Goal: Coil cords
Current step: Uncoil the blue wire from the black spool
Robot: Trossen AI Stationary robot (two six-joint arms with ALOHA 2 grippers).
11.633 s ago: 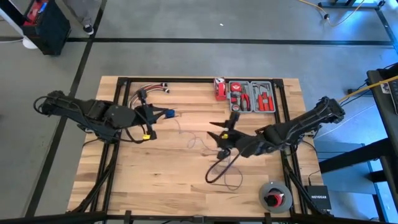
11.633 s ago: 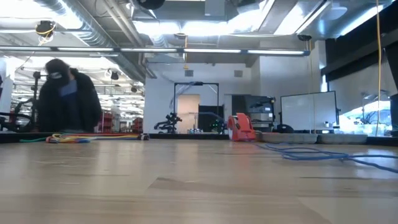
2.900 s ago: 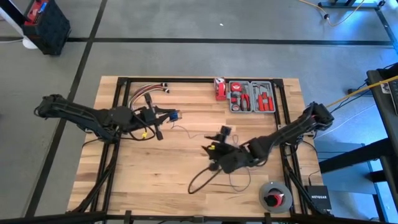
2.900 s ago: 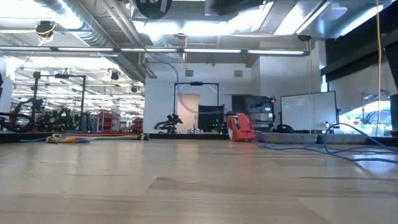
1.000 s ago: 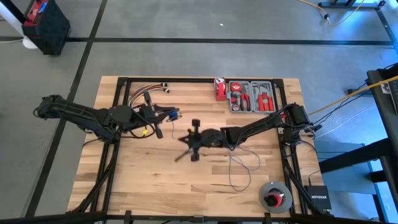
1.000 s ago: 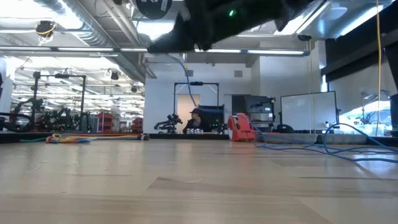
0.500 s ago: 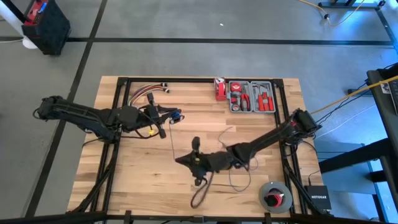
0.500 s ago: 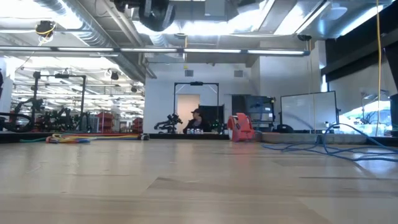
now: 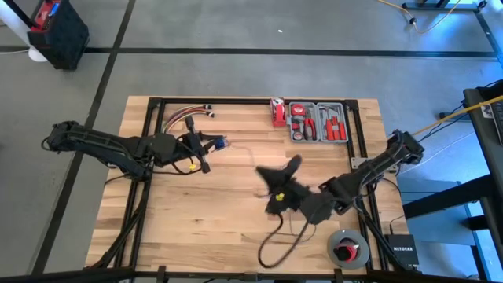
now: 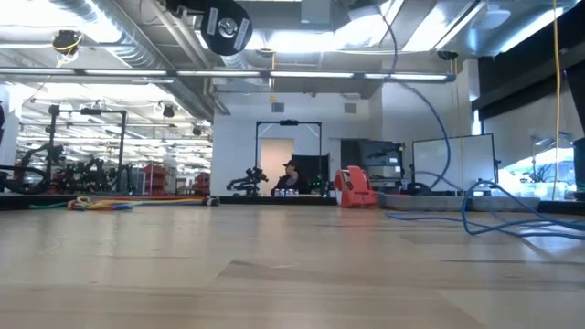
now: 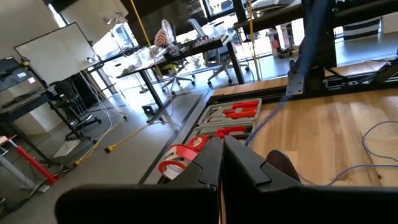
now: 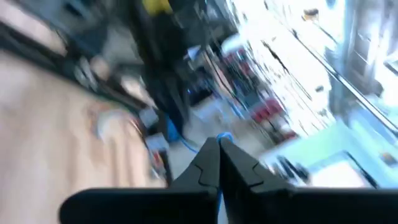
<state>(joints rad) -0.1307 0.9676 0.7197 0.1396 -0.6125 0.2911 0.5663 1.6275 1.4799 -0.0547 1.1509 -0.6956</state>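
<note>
The cord is a very thin blue-violet wire. In the low view the cord [image 10: 445,137] climbs in a tall arc from loose loops [image 10: 494,219] on the table's right part. My left gripper [image 9: 214,144] hovers shut over the far left of the table, the cord [image 11: 273,112] leaving its fingers. My right gripper [image 9: 277,179] is shut and raised above the table's middle, blurred, with a bit of blue cord [image 12: 224,137] at its fingertips. Slack cord loops [image 9: 297,228] lie on the table below it. My left gripper pinches the cord between its two fingers, which point level toward the table's right. The cord [image 11: 261,124] runs off from the fingertips in a slack curve, clear of the table. My right gripper is shut with the cord [image 12: 222,138] showing at its fingertips, held high above the table. Blur hides how the cord sits there; the rest hangs down to the loops on the wood.
An open grey tool case [image 9: 318,122] and a red tape measure [image 9: 277,112] lie at the far edge. A bundle of coloured wires [image 9: 185,116] lies at the far left. A round spool [image 9: 347,248] sits near right. The right arm's black cable [image 9: 275,245] loops near the front.
My right gripper has swung from beside the left gripper toward the near edge, then toward the right and up, rolling as it went. The cord, low over the table before, now stands in a tall arc. My left gripper has moved a little down and sideways.
</note>
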